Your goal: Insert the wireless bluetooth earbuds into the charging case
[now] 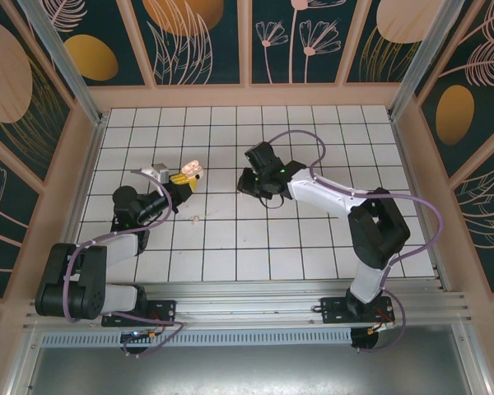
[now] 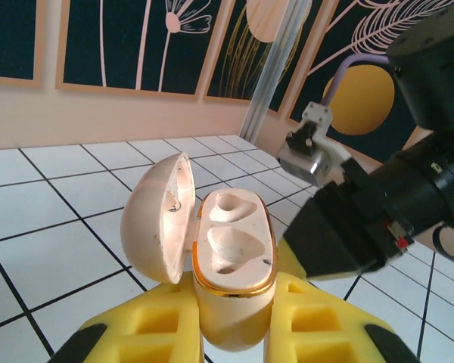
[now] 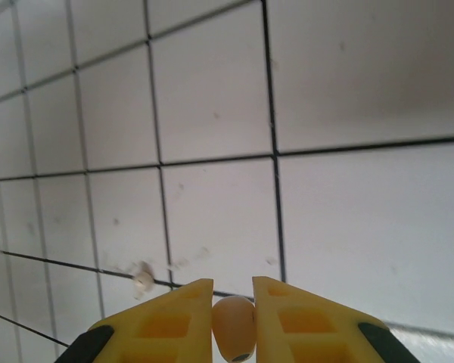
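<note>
The tiled table (image 1: 329,132) carries only one earbud. Left of its middle, the left gripper (image 1: 184,179) is clenched on the open charging case (image 2: 233,257), whose two wells are empty. The right gripper (image 3: 233,293), near mid-table, pinches one earbud (image 3: 233,327) at its very fingertips, so a misaligned approach could pop it loose or seat it crooked. The other earbud (image 3: 142,280) lies loose toward the near edge, where a passing arm could knock it.

White tiled table (image 1: 230,247) with dark grid lines, one tiny whitish earbud (image 3: 143,281) loose beside a line.
</note>
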{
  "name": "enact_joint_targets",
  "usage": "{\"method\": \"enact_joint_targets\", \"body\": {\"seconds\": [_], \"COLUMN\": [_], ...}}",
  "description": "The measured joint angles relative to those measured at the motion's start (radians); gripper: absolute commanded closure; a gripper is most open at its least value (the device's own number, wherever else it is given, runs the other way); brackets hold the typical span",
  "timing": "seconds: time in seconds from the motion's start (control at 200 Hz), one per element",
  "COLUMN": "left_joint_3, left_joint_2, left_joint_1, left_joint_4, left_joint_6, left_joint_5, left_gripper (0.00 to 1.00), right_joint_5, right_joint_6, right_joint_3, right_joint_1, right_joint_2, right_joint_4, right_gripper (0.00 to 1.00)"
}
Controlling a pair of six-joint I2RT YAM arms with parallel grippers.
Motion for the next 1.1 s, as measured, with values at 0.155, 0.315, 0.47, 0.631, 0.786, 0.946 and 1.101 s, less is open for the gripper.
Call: {"method": "enact_joint_targets", "body": {"seconds": [0.155,0.315,0.47,0.631,0.786,0.946,1.101], "left_joint_3": [0.000,0.000,0.000,0.000,0.000,0.000,0.003], "left_joint_2": [0.000,0.000,0.000,0.000,0.000,0.000,0.000], "left_joint_1": [0.000,0.000,0.000,0.000,0.000,0.000,0.000], "left_joint_4": [0.002,0.013,0.030,0.063,0.090,0.119,0.116], "left_joint_6": [0.000,0.000,0.000,-0.001,-0.005,-0.013,-0.010], "left_joint_5": [0.001,0.010,0.016,0.020,0.029,0.050,0.075], "left_gripper": [0.99,0.98,0.98,0.98,0.99,0.98,0.98], "right_joint_5": [-0.007,-0.014,-0.031,-0.035,-0.040,-0.060,-0.068], "right_joint_6": [-0.006,-0.021,-0.031,-0.037,-0.038,-0.044,-0.081], "right_joint_3": [0.010,0.039,0.070,0.119,0.159,0.198,0.219], "right_joint_1": [-0.016,-0.019,-0.020,-0.021,-0.021,-0.019,-0.009], "right_joint_2": [-0.002,-0.006,-0.015,-0.018,-0.021,-0.021,-0.021], "right_joint_4": [0.039,0.075,0.081,0.101,0.108,0.131,0.160], "right_gripper": [0.82,0.82,0.82,0.82,0.82,0.82,0.82]}}
